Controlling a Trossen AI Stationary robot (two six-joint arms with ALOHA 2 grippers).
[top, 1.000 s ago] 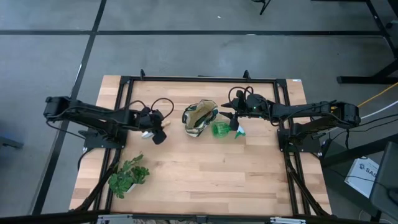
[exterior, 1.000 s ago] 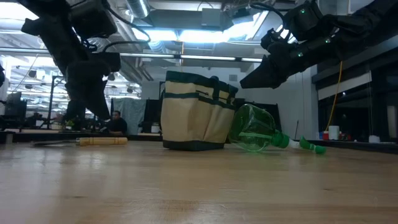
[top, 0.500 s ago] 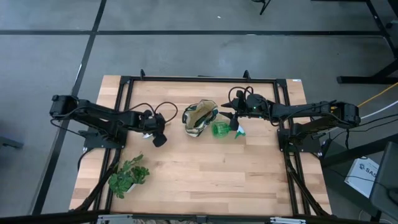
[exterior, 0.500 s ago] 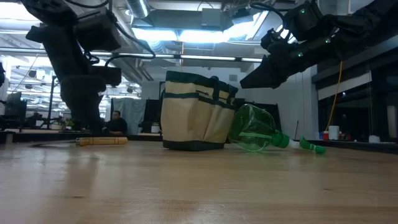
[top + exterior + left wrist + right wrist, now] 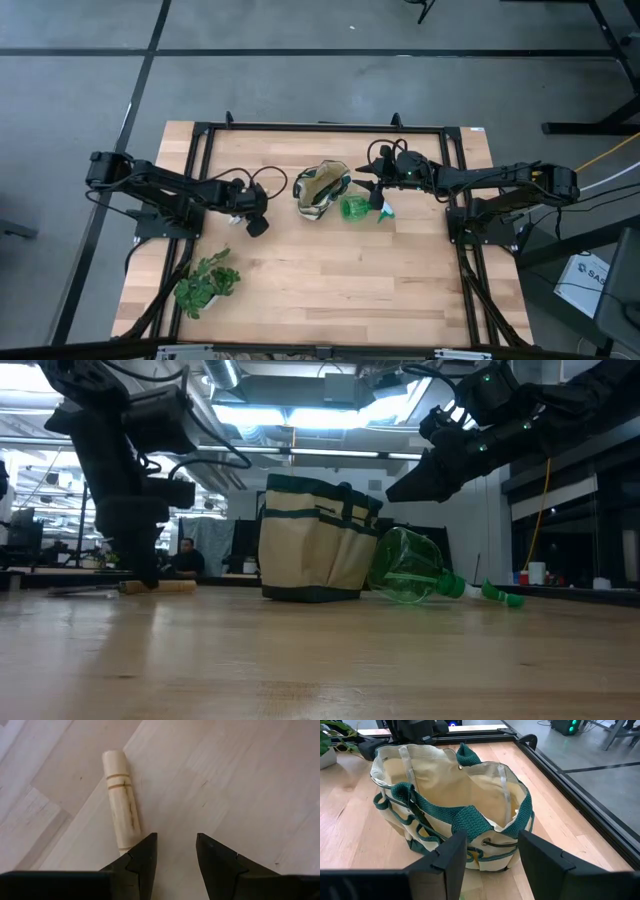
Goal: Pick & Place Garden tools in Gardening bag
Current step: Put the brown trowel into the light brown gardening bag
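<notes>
The gardening bag stands open at the table's middle, white and green with a tan lining; it also shows in the right wrist view. The green spray bottle lies on its side against the bag's right side. A pale wooden tool handle lies on the table left of the bag. My left gripper is open and points down, with the handle's near end just outside one finger. My right gripper is open above the bottle, facing the bag. The pruning shears are not in view.
A leafy plant in a white pot stands near the table's front left. A black frame runs around the work area, and the bare wooden table stretches in front of the bag.
My left gripper has gone down to the table beside the wooden handle and has turned a little, still at a slant. The right arm, the bag and the bottle have kept still.
</notes>
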